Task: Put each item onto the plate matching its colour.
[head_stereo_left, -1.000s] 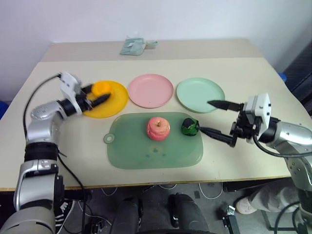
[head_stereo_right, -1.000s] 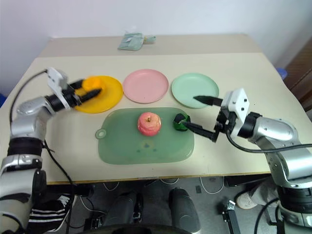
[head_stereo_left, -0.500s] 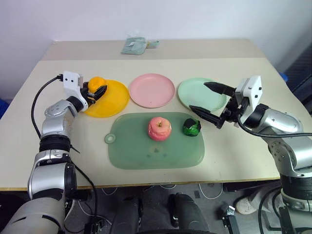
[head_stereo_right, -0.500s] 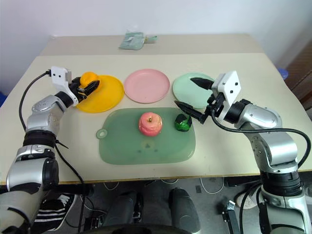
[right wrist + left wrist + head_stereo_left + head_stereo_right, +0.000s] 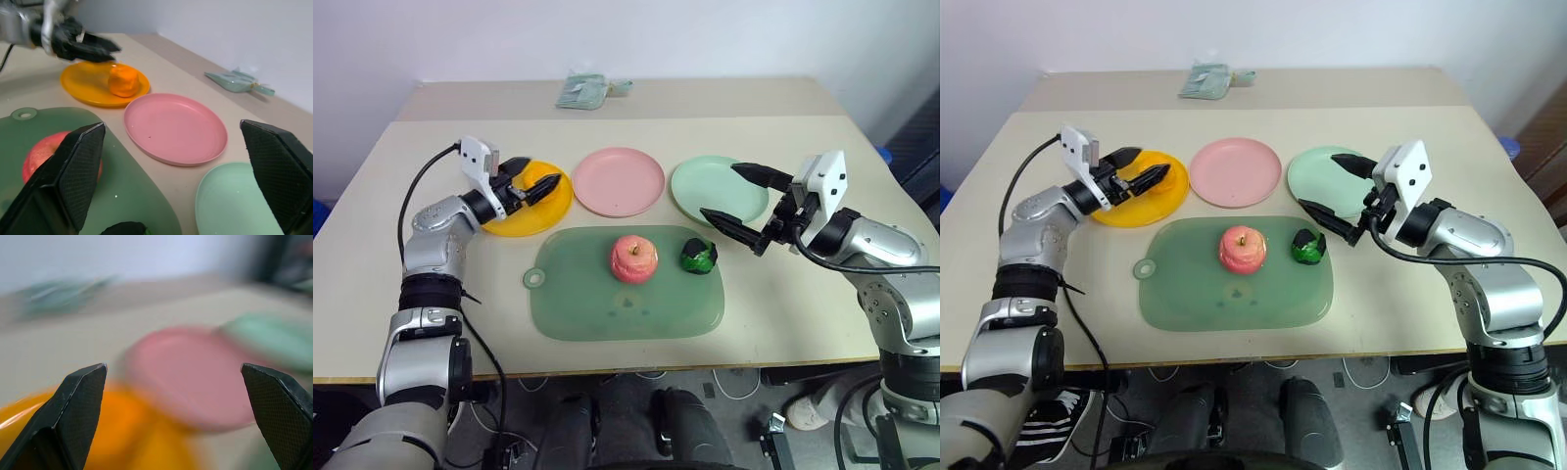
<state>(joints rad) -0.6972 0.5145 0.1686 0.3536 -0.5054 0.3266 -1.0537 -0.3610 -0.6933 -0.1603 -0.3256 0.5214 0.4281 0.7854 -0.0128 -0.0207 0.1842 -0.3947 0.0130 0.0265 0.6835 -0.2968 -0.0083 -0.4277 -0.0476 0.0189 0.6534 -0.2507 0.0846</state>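
Observation:
My left gripper (image 5: 538, 178) stands open over the yellow plate (image 5: 521, 217). The orange-yellow fruit (image 5: 122, 81) rests on that plate, free of the fingers, just below their tips. The pink apple (image 5: 633, 258) and the small dark green fruit (image 5: 699, 257) lie on the large green mat (image 5: 626, 299). The pink plate (image 5: 617, 181) and the mint plate (image 5: 697, 180) hold nothing. My right gripper (image 5: 720, 190) hangs open and empty over the mint plate's near edge, a little behind and to the right of the green fruit.
A pale green packet (image 5: 579, 92) lies at the back of the table (image 5: 803, 294). The three plates stand in a row behind the mat. The mat's small hole tab (image 5: 534, 279) points left.
My left gripper has opened and let the orange-yellow fruit down on the yellow plate, then swung to the right. The right gripper has stayed open and moved a little up and towards the mint plate.

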